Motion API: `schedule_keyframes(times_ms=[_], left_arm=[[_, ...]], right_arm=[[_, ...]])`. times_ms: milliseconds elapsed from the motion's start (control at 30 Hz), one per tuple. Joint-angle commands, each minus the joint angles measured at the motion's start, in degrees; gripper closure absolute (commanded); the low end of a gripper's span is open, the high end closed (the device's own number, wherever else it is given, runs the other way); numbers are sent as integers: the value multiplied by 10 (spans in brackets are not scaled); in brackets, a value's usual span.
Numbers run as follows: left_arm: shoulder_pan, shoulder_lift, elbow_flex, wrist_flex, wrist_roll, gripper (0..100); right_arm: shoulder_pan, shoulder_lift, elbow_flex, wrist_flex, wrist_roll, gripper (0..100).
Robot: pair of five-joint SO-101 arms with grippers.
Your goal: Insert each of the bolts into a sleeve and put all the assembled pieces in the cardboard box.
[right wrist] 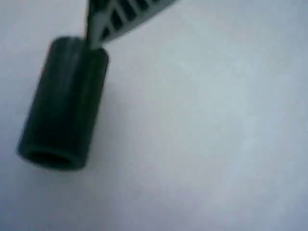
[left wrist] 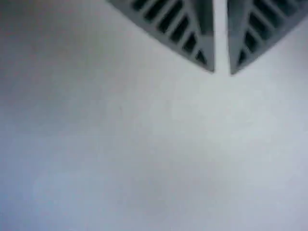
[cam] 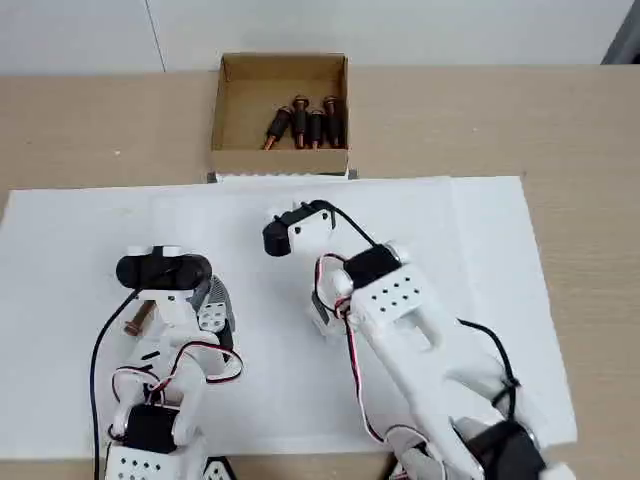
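Sleeve (right wrist: 62, 103) contact on my right side: the right gripper (right wrist: 103, 26) touches one end of the dark tube, which lies on its side on the white paper (cam: 90, 230) with its open mouth facing away from that contact. I cannot tell whether this gripper is spread or closed. My left gripper (left wrist: 221, 67) is nearly clamped together, with only a thin slit between the ribbed grey tips, and it grips nothing. It hangs just over bare paper. By my count there is one loose sleeve and one loose copper-coloured bolt (cam: 133, 322). The bolt lies on the paper at the outer side of the left arm (cam: 160, 330), partly tucked under it and apart from the gripper. Four assembled pieces (cam: 305, 122) lie side by side in the cardboard box (cam: 228, 110), which sits on the wooden table (cam: 500, 120) just past the far edge of the paper. Both arms bend forward from the near edge with their wrists tipped down. The right arm (cam: 400, 310) stretches diagonally toward the middle of the paper.
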Motion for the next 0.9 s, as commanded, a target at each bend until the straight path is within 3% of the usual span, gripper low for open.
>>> schedule_keyframes(times_ms=[0,567,767,867], left_arm=[[-7,-5,-2,3,4,994],[-7,-5,-2,3,4,994],[-7,-5,-2,3,4,994],[-7,-5,-2,3,4,994]], right_arm=[[-5,22,-3,-29,-5,836],[-49,110,-4,-92,-5,838],[-49,127,-4,-107,9,987],[-47,134,-4,-106,30,996]])
